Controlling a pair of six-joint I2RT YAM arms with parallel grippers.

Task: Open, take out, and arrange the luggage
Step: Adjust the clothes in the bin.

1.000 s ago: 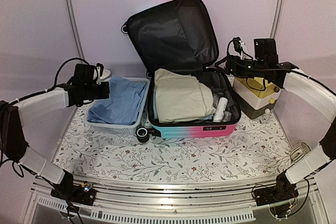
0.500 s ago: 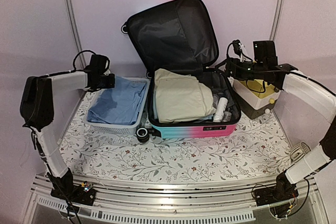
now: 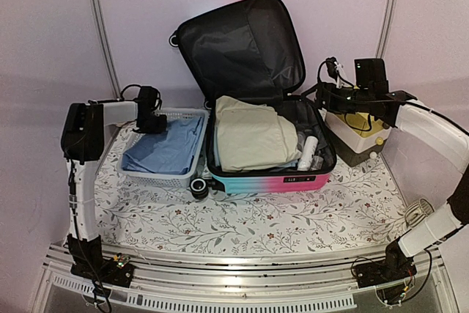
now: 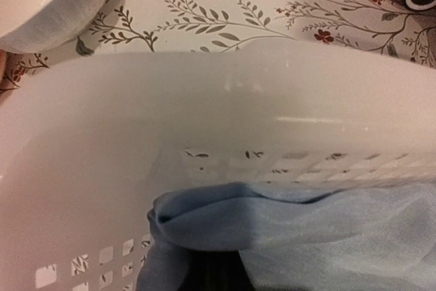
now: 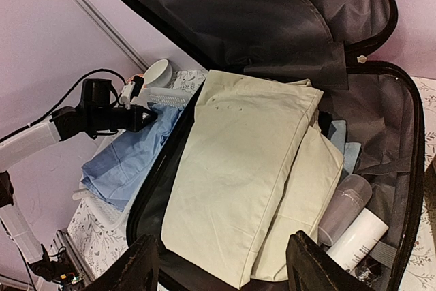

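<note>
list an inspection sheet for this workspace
surface: floral cover
job's things: luggage open, lid up; beige clothes and bottles inside
clutter: basket holding blue cloth; yellow-topped box; white bowl
grippers: left gripper shut, over basket's far corner; right gripper open, empty, at luggage's right
cables: black cables loop at both wrists
surroundings: pale walls; nothing else seen

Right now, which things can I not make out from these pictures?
- Top view: whether the left fingers hold the blue cloth; too small and dark.
- Left wrist view: only the dark tips of those fingers show; the white basket wall is blurred.
- Both other views: what lies under the beige clothes in the luggage.
- Top view: the yellow-topped box, partly behind the right arm.
</note>
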